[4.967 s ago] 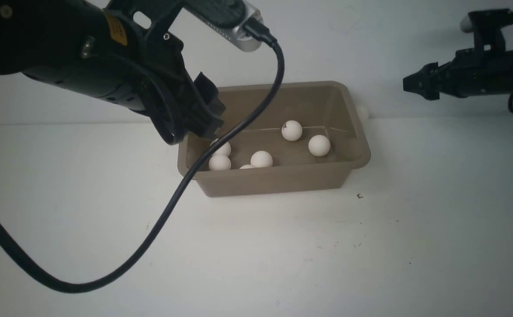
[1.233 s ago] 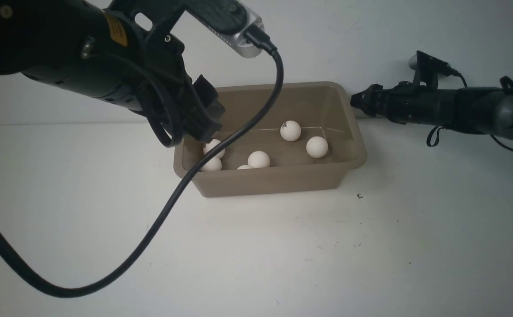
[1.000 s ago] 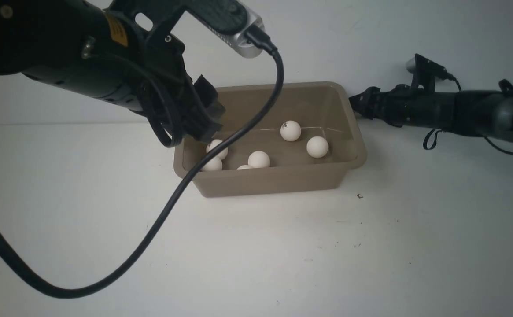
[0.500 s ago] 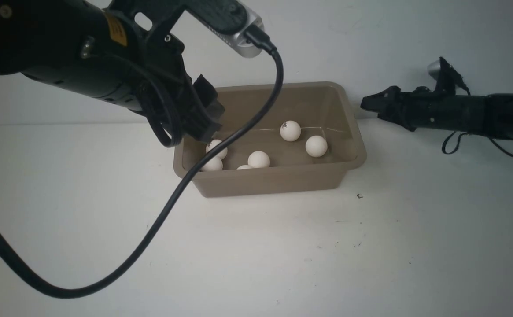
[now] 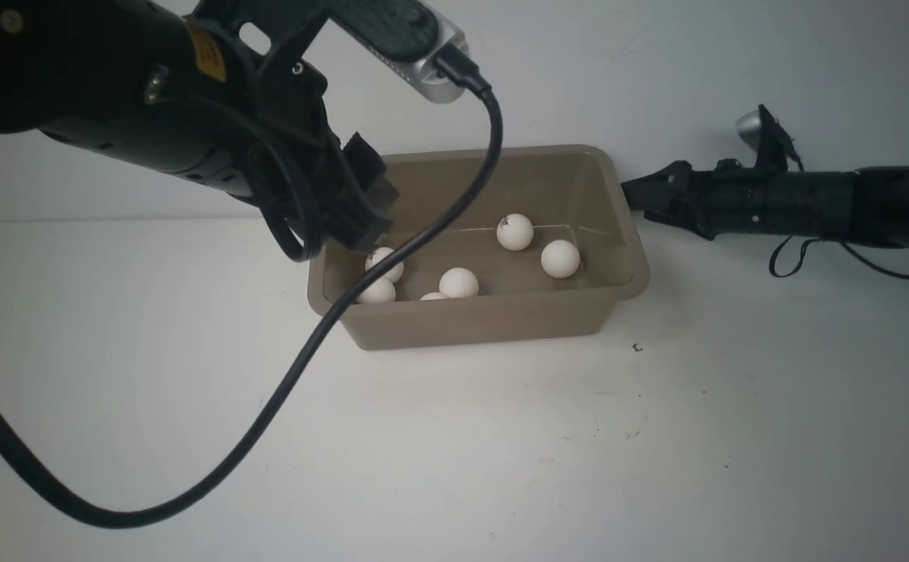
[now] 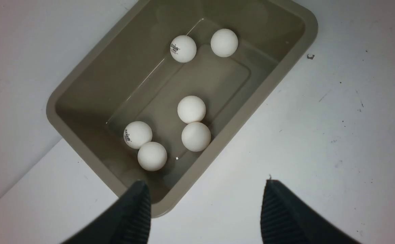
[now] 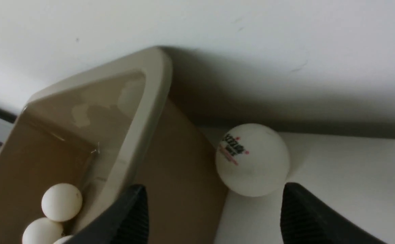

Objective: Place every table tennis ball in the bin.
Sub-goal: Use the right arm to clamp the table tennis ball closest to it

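The left gripper, black with ribbed fingertips, hangs above the left end of the rectangular taupe plastic bin, its jaws spread and holding nothing; in its wrist view one tip sits over the bin's near-left corner rim and the other over bare table. A thick black cable loops from that arm down across the white tabletop in front of the bin's left end and crosses its left rim in the front view.

Inside the bin lie six small matte white table tennis balls. Two touch near the left end wall, two more touch just beside the near wall, and two rest toward the right end, apart from the walls. The middle of the bin floor holds one of these balls.

In front of the bin the tabletop is open right across. Behind the bin the white back wall stands close.

Beyond the bin's right end wall, a seventh white ball with a red and dark logo rests on the table, just beside the bin's outer wall and close to the back wall. The right gripper, black and stretched out low from the right, has its jaws spread wide, the ball just ahead of them and not gripped; one fingertip overlaps the bin's rim in the wrist view.
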Robot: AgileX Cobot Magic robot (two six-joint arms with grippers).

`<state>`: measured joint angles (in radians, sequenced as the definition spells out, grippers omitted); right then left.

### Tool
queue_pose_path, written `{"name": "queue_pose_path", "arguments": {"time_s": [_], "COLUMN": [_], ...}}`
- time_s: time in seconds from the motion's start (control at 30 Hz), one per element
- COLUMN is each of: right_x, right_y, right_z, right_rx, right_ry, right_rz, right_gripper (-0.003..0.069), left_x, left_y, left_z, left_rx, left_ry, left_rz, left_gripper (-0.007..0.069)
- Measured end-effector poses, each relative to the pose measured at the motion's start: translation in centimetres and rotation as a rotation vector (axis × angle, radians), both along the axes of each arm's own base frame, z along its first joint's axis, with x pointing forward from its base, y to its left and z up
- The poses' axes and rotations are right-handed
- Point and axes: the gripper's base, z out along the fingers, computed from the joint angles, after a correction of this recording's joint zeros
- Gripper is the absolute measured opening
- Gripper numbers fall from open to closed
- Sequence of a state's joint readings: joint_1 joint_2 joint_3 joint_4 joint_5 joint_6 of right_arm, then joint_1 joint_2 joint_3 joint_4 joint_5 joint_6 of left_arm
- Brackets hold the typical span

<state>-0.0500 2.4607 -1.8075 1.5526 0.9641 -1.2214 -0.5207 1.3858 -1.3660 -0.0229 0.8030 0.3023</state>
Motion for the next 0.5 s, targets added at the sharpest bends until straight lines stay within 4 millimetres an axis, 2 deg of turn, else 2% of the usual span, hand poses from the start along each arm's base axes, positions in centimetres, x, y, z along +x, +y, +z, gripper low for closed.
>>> {"name": "queue_pose_path", "arguments": {"time_s": [0.17,0.5], "right_x": [-0.02,0.11], "right_y": [0.49,0.2], "right_z": [-0.38,-0.77], "right_rx": [-0.043,-0.097], "right_ry": [0.018,0.026], "right_rz": [-0.003,-0.027], "right_gripper": [0.0475,0.0475], "left_x": [0.01,0.02], "left_y": [0.03,0.16], "left_z": [-0.01,-0.07], "left_rx": [0.005,0.023], "left_ry": [-0.001,-0.001], "left_rz": [0.0,0.003], "left_gripper": [0.0396,0.0396]}}
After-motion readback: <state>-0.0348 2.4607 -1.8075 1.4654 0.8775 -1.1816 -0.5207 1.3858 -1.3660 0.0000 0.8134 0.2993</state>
